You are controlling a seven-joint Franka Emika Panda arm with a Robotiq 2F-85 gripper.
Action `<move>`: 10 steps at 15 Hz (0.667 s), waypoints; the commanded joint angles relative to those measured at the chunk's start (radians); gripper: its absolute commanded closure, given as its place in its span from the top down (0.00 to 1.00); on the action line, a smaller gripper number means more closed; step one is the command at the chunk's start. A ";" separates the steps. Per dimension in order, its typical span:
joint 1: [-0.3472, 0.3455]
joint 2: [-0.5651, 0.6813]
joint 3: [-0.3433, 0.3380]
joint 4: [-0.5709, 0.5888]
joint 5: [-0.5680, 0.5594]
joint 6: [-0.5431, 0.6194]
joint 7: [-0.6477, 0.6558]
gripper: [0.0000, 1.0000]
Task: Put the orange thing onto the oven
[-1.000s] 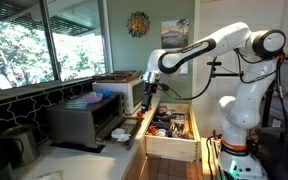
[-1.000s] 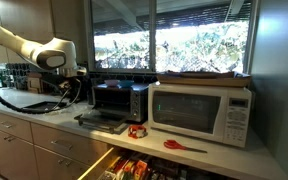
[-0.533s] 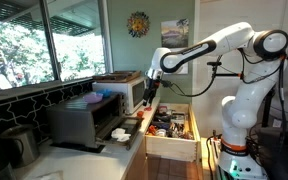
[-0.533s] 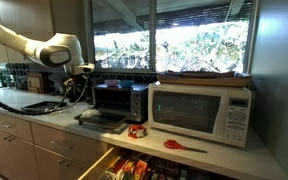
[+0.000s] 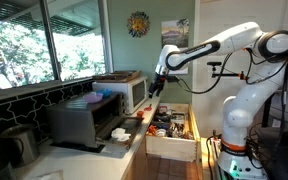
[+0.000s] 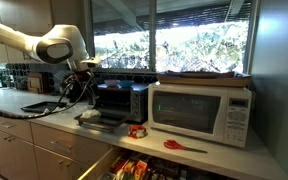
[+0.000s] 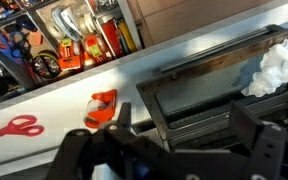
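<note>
**Orange thing on the counter, gripper empty above the toaster oven door**

The orange thing lies on the pale counter. It is in front of the gap between the grey toaster oven and the white microwave oven, just beside the outer corner of the toaster oven's door. Nothing touches it. The microwave oven's brownish flat top carries no orange object.

In the wrist view the same orange thing shows as a small, irregular red-orange shape. Its form looks like that of a tape dispenser. A pair of red-handled scissors lies near it on the counter; in an exterior view the scissors sit in front of the microwave oven.

The gripper hangs over the toaster oven's lowered door. Its dark fingers are spread wide apart with nothing between them. It is apart from the orange thing, which sits off to one side of it in the wrist view. A white crumpled wad rests on the toaster oven's lowered door.

In an exterior view the white arm reaches in from the robot's base, with the gripper hanging in front of the microwave oven and above the counter edge. Below the counter a wooden drawer stands pulled out, full of mixed utensils. A wide window runs behind both ovens.
</note>
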 commanded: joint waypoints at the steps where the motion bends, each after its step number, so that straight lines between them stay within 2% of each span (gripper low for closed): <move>1: -0.004 0.013 -0.006 0.005 -0.012 0.020 0.022 1.00; 3: -0.054 0.048 -0.037 0.018 0.001 0.081 0.090 1.00; 5: -0.078 0.106 -0.081 0.048 0.023 0.113 0.100 1.00; 7: -0.105 0.177 -0.128 0.075 0.034 0.125 0.105 1.00; 10: -0.129 0.290 -0.193 0.126 0.057 0.080 0.089 1.00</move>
